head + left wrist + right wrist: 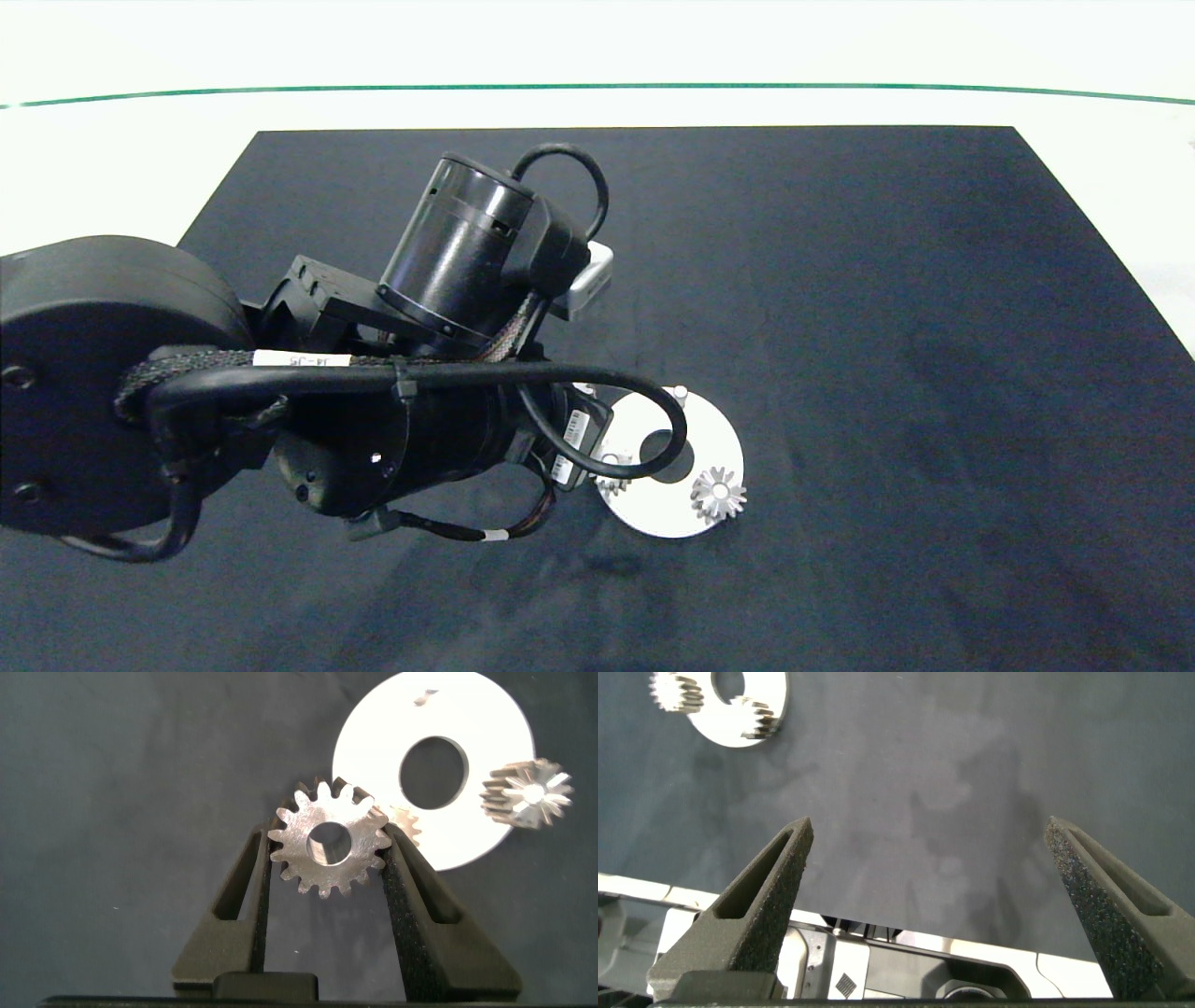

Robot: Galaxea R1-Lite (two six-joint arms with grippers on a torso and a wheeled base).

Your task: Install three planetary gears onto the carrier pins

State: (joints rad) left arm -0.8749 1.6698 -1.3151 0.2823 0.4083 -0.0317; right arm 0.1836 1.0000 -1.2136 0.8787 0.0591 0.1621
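My left gripper (329, 840) is shut on a silver planetary gear (327, 846), held flat between its fingers well above the table, to the left of the white carrier disc (374, 737). A second gear (528, 793) sits on the disc's front right side, also seen in the head view (718, 495). A third gear (407, 823) peeks out behind one finger at the disc's rim. One bare carrier pin (680, 394) stands at the disc's (667, 518) back edge. The left arm (420, 373) hides its gripper in the head view. My right gripper (929, 826) hangs open well away from the disc (715, 723).
The disc lies on a dark mat (887, 327) covering most of the white table. The left arm's cable loop (653, 439) hangs over the disc's centre hole. The right arm is outside the head view.
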